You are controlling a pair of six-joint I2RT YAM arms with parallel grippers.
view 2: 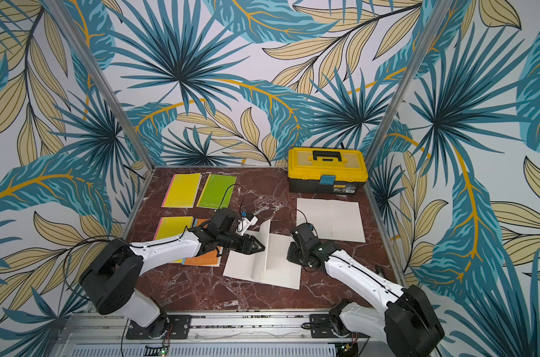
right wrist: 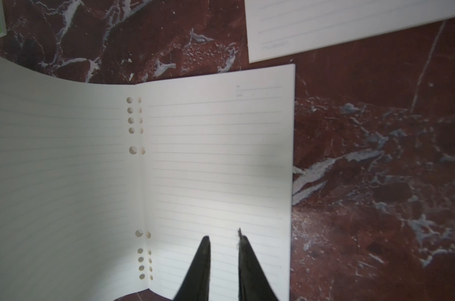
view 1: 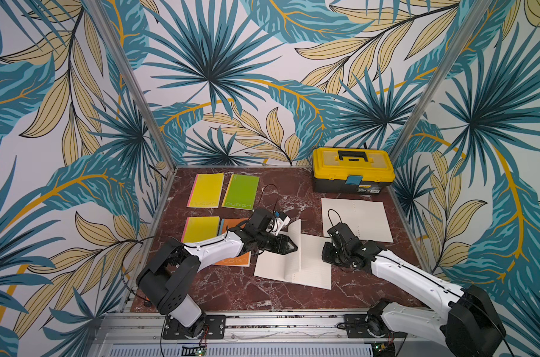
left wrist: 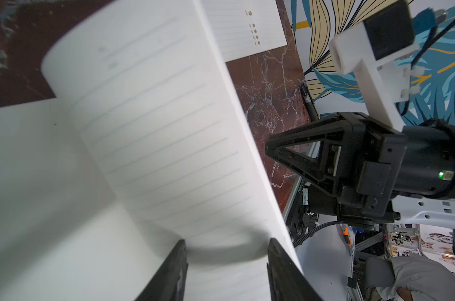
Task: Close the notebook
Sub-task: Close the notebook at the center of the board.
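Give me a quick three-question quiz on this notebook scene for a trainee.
1. True or false: the yellow plastic toolbox with a black handle is shut.
2. Whose jaws are at the raised pages of the near open white lined notebook? A left, B right, C neither.
3. How many closed notebooks with coloured covers lie on the red marble table?
Key: 1 true. 2 A, the left gripper. 3 four: far yellow notebook, green notebook, near yellow notebook, orange notebook.
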